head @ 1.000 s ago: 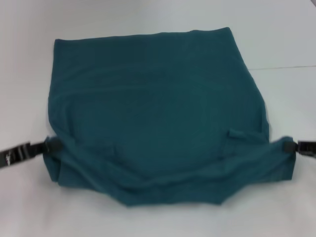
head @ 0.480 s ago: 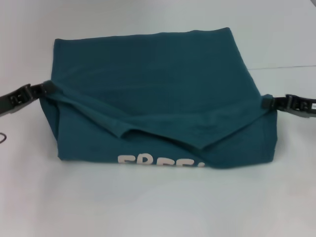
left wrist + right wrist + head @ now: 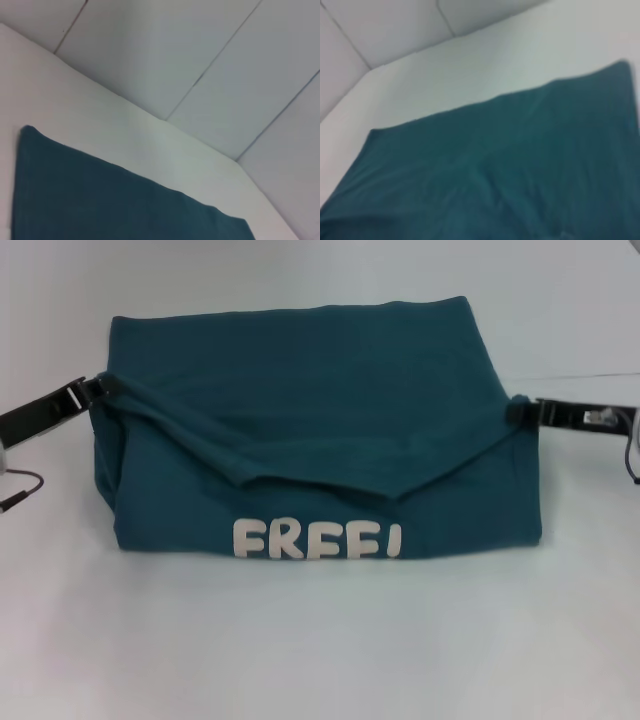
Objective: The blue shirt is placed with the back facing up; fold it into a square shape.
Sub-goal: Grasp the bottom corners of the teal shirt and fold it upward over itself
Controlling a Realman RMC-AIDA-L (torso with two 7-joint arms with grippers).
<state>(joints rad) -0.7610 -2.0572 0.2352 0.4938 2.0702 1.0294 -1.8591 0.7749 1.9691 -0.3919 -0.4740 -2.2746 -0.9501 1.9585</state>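
Head view: left gripper point(image 3: 97, 388) pinched shut on the left edge of the blue shirt point(image 3: 320, 390); right gripper point(image 3: 520, 408) clamped on its right edge, both raised at mid-height of the cloth. Between them the lifted layer sags in a shallow V. White lettering "FREE!" point(image 3: 317, 539) reads along the near fold, letter bottoms cut off by the fold. Cloth dark teal, plain, lying on the white table point(image 3: 320, 660). Wrist views show teal fabric, table and white panelled walls.
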